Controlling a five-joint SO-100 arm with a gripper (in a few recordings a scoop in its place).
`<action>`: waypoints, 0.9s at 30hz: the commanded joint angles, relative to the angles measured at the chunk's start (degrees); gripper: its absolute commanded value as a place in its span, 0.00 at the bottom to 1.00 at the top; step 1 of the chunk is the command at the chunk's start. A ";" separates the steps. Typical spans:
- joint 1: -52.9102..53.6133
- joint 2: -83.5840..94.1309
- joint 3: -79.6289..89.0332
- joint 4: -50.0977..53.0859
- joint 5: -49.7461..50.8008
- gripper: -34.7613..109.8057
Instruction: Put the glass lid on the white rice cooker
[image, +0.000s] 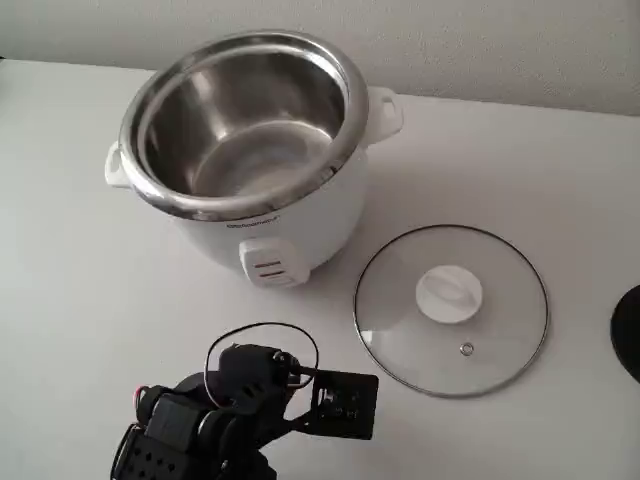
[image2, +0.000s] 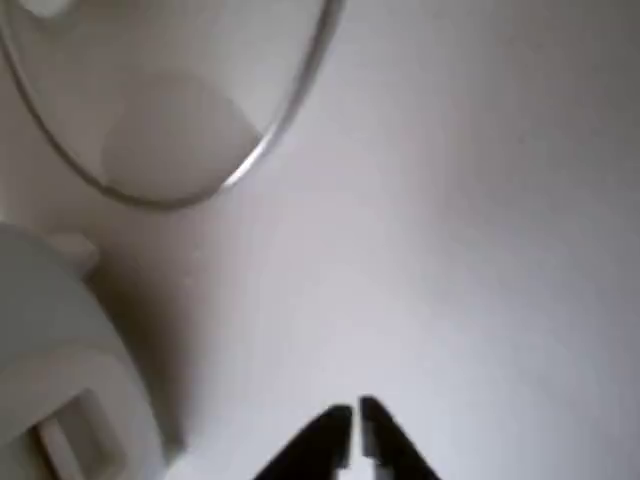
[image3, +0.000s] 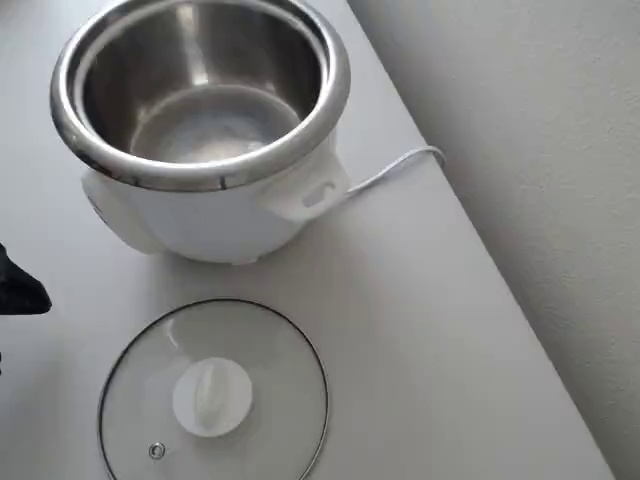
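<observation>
Your gripper (image2: 352, 432) clenched, holding nothing, above bare table (image: 80, 280); lid (image: 451, 310) flat beside open cooker (image: 250, 140).

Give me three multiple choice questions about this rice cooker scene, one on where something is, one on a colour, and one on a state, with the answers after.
1. Where is the glass lid?
A. On the cooker
B. Flat on the table beside the cooker
C. In the hand

2. What colour is the lid's knob?
A. Black
B. Red
C. White

3. How is the white rice cooker?
A. Open, bowl empty
B. Covered
C. Tipped over

Answers:
1 B, the fixed view shows it lying on the table to the cooker's right.
2 C, the knob at its centre is white.
3 A, the bare steel bowl shows from overhead; the hand, fingers close together, holds nothing.
</observation>
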 joint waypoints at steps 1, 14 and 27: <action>0.18 0.26 0.00 -0.53 0.35 0.24; 18.02 0.18 5.62 -37.35 -0.79 0.37; 18.63 -57.57 -9.14 -84.81 -4.22 0.39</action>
